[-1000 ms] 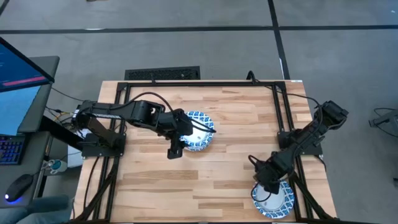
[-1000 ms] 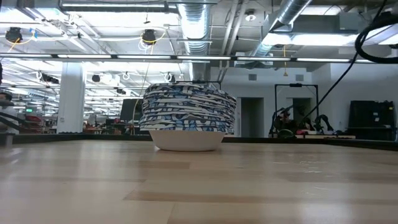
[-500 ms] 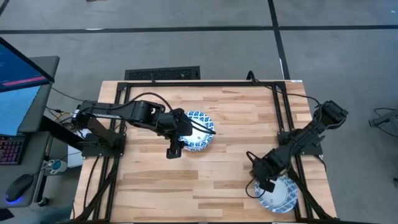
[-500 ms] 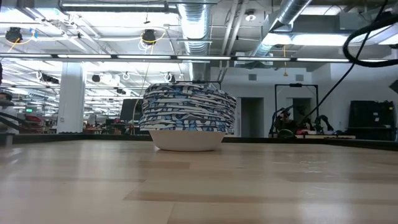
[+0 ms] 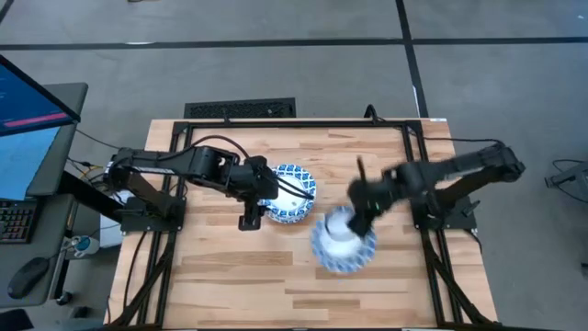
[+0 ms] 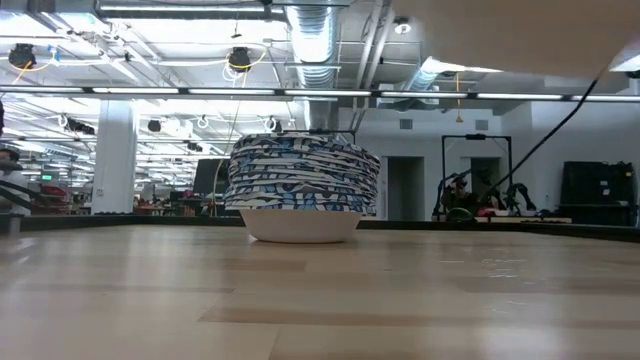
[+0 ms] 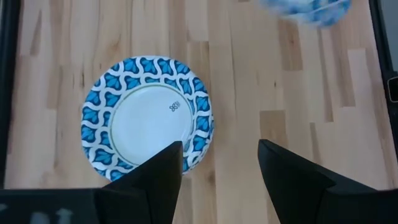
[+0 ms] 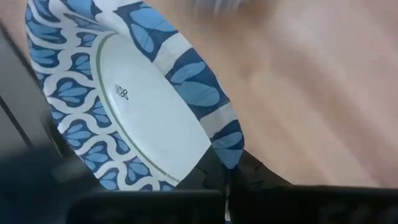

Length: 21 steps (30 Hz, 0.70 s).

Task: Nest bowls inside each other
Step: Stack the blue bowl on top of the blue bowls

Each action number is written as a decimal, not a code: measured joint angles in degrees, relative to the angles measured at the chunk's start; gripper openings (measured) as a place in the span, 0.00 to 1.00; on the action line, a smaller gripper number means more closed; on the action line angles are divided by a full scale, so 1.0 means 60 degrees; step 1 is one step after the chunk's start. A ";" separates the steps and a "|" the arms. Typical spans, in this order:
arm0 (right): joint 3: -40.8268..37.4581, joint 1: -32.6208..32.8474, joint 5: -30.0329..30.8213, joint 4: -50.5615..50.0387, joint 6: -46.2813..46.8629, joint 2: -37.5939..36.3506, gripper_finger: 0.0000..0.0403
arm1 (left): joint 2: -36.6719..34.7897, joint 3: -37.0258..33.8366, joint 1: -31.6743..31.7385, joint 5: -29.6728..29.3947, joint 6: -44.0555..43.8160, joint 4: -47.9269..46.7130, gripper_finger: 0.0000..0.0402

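A stack of nested bowls (image 5: 292, 191) with blue-and-white rims stands on the wooden table a little left of its middle; it also shows in the low view (image 6: 303, 190) and the left wrist view (image 7: 148, 121). My left gripper (image 5: 254, 210) hovers open just left of the stack, touching nothing (image 7: 217, 168). One more bowl (image 5: 342, 243) hangs in the air right of the stack, near the table's middle, with my right gripper (image 5: 356, 219) shut on it. That bowl shows large at the left of the right wrist view (image 8: 124, 106). My right gripper pinches the bowl's patterned rim (image 8: 227, 155) between its two fingers at one spot on the edge. The fingers come slanting down from the table's far right side. The bowl is lifted clear of the table and tilted, its white inside facing the wrist camera.
Black frame rails (image 5: 418, 175) run along the table's left, right and far edges. A monitor (image 5: 32, 119) stands off the table's left side. Bare wood (image 5: 239, 285) lies along the near side.
My right gripper has shut on the rim of the bowl at the table's near right corner, lifted it clear and swung it toward the left and far edges, up beside the stack. The bowl now hangs tilted.
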 joint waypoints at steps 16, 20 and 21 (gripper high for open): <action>0.1990 -0.4411 -0.2079 0.2816 -0.0508 0.2469 0.04 | -0.2134 -0.1195 0.0004 -0.1580 -0.0219 -0.0156 0.50; 0.2513 -0.4455 -0.2345 0.3281 -0.0794 0.3598 0.02 | -0.2917 -0.1925 0.0004 -0.1599 -0.0457 0.0258 0.50; 0.2675 -0.4501 -0.2374 0.3309 -0.0870 0.3803 0.02 | -0.3069 -0.2114 0.0004 -0.1610 -0.0502 0.0298 0.50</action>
